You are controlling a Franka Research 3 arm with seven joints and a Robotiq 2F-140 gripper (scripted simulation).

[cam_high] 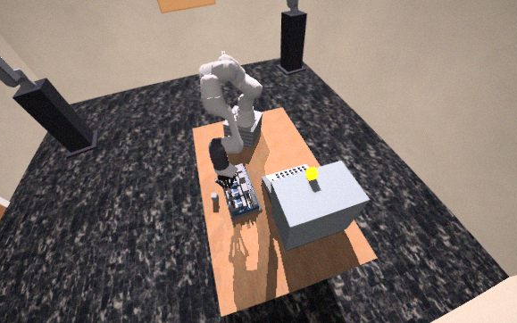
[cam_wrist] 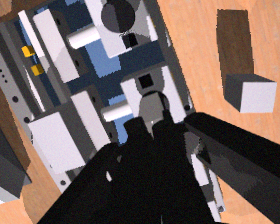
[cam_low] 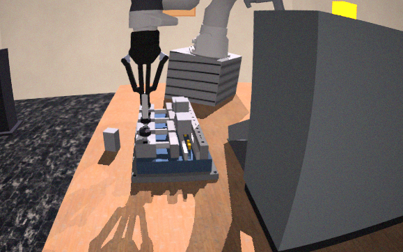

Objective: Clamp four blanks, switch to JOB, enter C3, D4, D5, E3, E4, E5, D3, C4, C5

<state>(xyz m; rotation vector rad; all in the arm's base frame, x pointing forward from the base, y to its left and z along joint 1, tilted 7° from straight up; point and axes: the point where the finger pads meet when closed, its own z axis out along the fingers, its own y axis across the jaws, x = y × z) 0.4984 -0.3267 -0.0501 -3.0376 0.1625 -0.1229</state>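
Observation:
My gripper (cam_high: 227, 182) (cam_low: 145, 100) (cam_wrist: 154, 109) is slightly open, pointing down over the valve side of the vise fixture (cam_low: 174, 166). Its tips are at a valve block (cam_wrist: 133, 90) whose round grey knob is partly hidden between them; contact cannot be told. A neighbouring valve has a black round knob (cam_wrist: 117, 16). One pale blank (cam_low: 184, 122) (cam_wrist: 57, 142) sits at a middle station, and another (cam_low: 181, 105) sits behind it. The nearest station in the exterior view shows bare rails with yellow parts. A loose blank (cam_high: 214, 196) (cam_low: 111, 140) (cam_wrist: 258, 97) stands beside the fixture. No lit valve lens is visible.
The grey cabinet (cam_high: 320, 196) (cam_low: 284, 115) stands to the right of the fixture. Its top lamp (cam_high: 312, 173) (cam_low: 344, 10) is bright yellow. The key panel (cam_high: 271, 178) faces the arm's side; single keys and the selector are not readable. The wooden table (cam_high: 212, 268) carries everything.

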